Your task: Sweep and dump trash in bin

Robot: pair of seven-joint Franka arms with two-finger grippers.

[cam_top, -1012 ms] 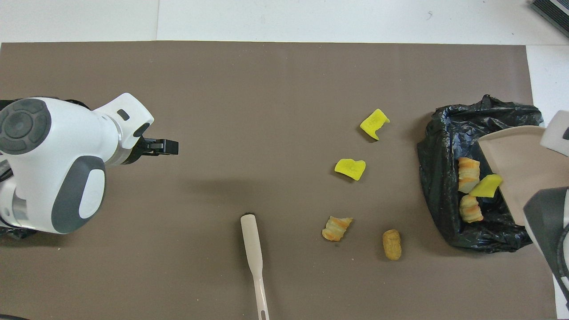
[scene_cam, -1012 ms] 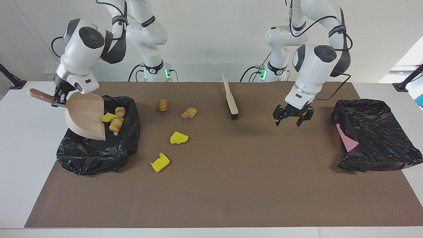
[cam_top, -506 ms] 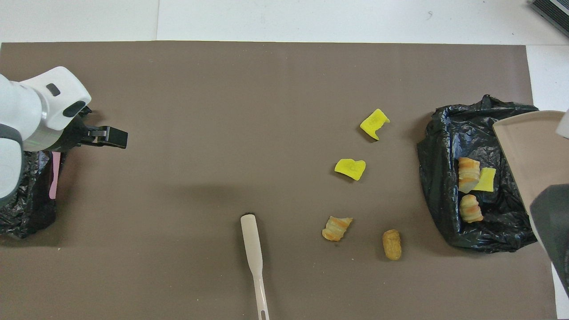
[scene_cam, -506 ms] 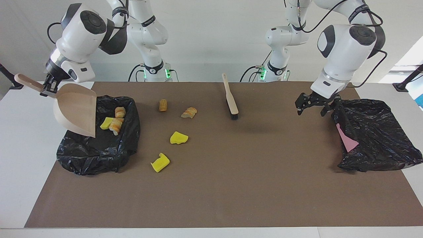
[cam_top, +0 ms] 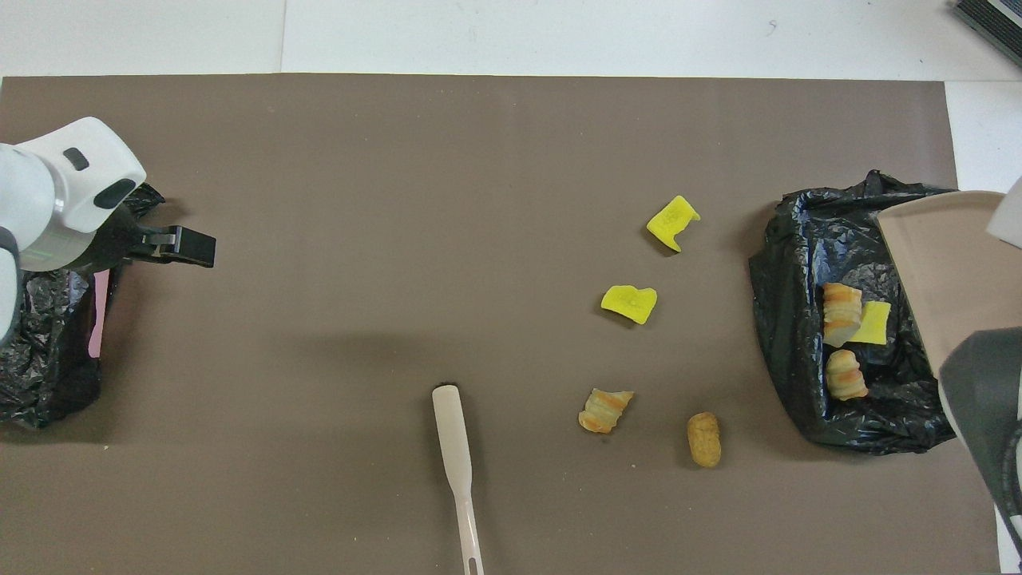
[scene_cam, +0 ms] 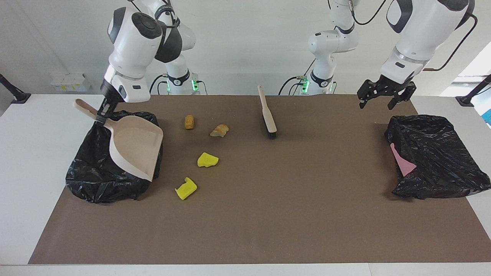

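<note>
In the facing view, the right gripper (scene_cam: pixel 102 113) is at the upper left of the frame. Its fingers are closed on the handle of the dustpan (scene_cam: pixel 134 151). The pan hangs tilted over the black bin bag (scene_cam: pixel 90 180) at the right arm's end of the table. In the overhead view only part of the dustpan (cam_top: pixel 950 271) shows at the right edge, over the same bin bag (cam_top: pixel 798 263).

Three bits of trash lie inside that bag in the overhead view: a yellow wedge (cam_top: pixel 870 323) and two bread lumps (cam_top: pixel 842 313) (cam_top: pixel 845 374).

Four more bits lie on the brown mat (scene_cam: pixel 268 214), left of the middle in the facing view. There is a small tan lump (scene_cam: pixel 189 122), a bread chunk (scene_cam: pixel 219 130), a yellow piece (scene_cam: pixel 207 159) and another yellow piece (scene_cam: pixel 185 188) lower down.

The brush (scene_cam: pixel 267 112) lies on the mat near the top middle of the frame, with nothing touching it.

The left gripper (scene_cam: pixel 385 94) is up in the air at the upper right of the frame, over the mat's edge just above a second black bag (scene_cam: pixel 437 157). Its fingers are spread apart and hold nothing. A pink sheet (scene_cam: pixel 401 161) lies on that bag.
</note>
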